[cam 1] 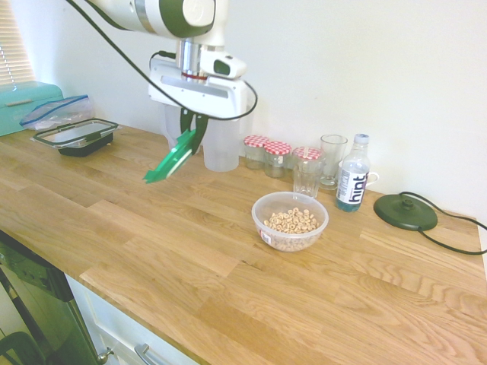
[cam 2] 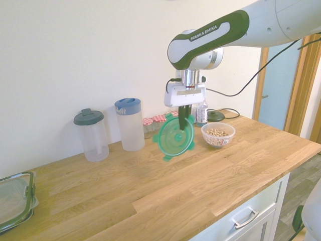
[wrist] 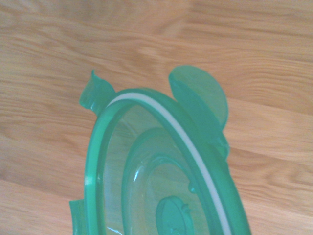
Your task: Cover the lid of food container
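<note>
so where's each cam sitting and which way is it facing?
First exterior view: off the counter's front, facing the wall; arm enters top left, gripper shut on the lid, tilted in the air; food container to its right.
Second exterior view: opposite end of the counter; arm enters top right, lid face-on.
Wrist view: looks down onto the lid and wood; no fingers visible.
Shared: both exterior views show the lid, the food container and the water bottle.
</note>
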Controlling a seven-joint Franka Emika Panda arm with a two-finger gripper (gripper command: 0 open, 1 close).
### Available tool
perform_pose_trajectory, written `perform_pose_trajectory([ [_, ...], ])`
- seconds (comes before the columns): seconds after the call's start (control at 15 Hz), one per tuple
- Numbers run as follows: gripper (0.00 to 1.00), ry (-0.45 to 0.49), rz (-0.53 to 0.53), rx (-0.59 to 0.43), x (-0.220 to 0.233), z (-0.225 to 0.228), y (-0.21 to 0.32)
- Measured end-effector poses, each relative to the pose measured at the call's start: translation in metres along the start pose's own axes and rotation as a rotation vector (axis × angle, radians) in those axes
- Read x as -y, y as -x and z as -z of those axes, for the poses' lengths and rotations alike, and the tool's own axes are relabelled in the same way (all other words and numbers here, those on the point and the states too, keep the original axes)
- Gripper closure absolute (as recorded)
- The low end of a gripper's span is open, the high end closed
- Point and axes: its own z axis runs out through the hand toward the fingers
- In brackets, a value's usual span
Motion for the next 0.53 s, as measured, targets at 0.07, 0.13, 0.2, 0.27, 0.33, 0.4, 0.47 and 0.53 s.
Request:
perform_pose_trajectory([
  [0.07, 1.0, 0.056, -0.005, -0.052, -0.014, 0.018, -0.011],
  [0.13, 1.0, 0.106, -0.01, -0.107, -0.025, 0.037, -0.02],
  [0.2, 1.0, 0.153, -0.015, -0.165, -0.032, 0.053, -0.027],
  [0.27, 1.0, 0.199, -0.021, -0.221, -0.036, 0.066, -0.032],
  [0.33, 1.0, 0.247, -0.029, -0.275, -0.039, 0.077, -0.036],
  [0.4, 1.0, 0.297, -0.037, -0.327, -0.041, 0.088, -0.04],
  [0.47, 1.0, 0.349, -0.046, -0.377, -0.044, 0.095, -0.044],
  [0.53, 1.0, 0.404, -0.059, -0.42, -0.047, 0.097, -0.051],
])
